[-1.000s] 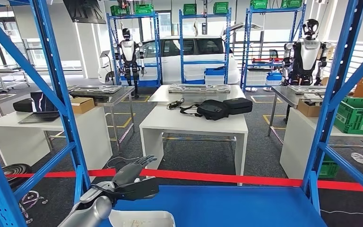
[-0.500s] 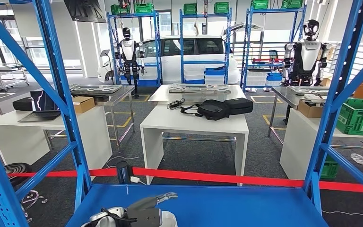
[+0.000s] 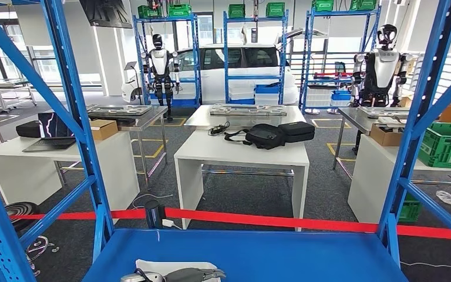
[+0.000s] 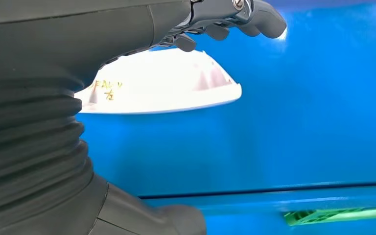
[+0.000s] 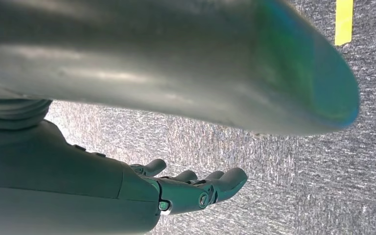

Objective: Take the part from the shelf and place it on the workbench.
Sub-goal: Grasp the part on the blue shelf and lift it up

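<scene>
Blue shelf [image 3: 282,252], left hand [image 3: 191,274] over white part [image 4: 176,85]

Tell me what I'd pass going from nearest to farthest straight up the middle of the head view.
Robot's left hand over the white part → blue shelf → red tape line → white table with black bags → white car.

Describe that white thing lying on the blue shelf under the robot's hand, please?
The white part looks like smooth moulded plastic, a shallow curved shell with a thin rim and rounded end. Faint handwritten marks sit near one edge. It lies flat on the blue shelf, at its near edge. The left hand is over it, fingers spread above it; whether they touch it is unclear.
</scene>
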